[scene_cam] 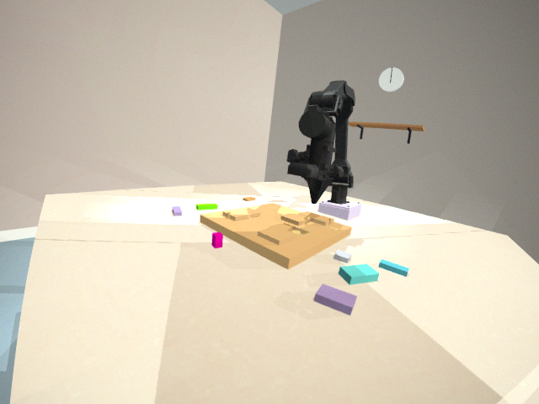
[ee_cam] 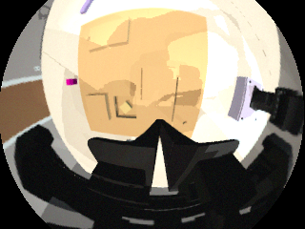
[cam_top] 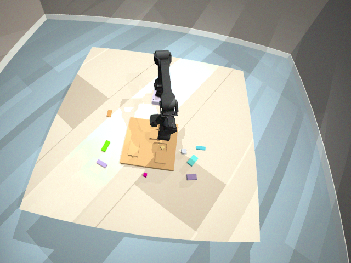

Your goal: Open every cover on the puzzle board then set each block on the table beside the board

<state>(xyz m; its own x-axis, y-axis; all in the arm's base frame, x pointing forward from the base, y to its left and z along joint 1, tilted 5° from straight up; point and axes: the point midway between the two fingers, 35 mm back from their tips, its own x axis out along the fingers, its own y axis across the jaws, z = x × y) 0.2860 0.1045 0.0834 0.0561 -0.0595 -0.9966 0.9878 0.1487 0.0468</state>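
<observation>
Clock bearings taken about the board in the top view; order near to far in the exterior view. Purple block, flat, at 4 o'clock; teal block beyond it, also near 4. Slim blue block and small pale grey block at 3, the grey closer in. Magenta block just off the edge at 6. Puzzle board: square, tan, lying flat on the table, raised covers of the same wood. One well toward 4 stands at least partly exposed; inside, a small yellowish block, skewed to the walls. Long cover toward 8. Contents beneath covers: cannot tell. Gripper above the board, pointing down, fingertips together, nothing held. Farther: lilac block at 8, green block at 9, orange block at 10. Arm's pale base at 12.
</observation>
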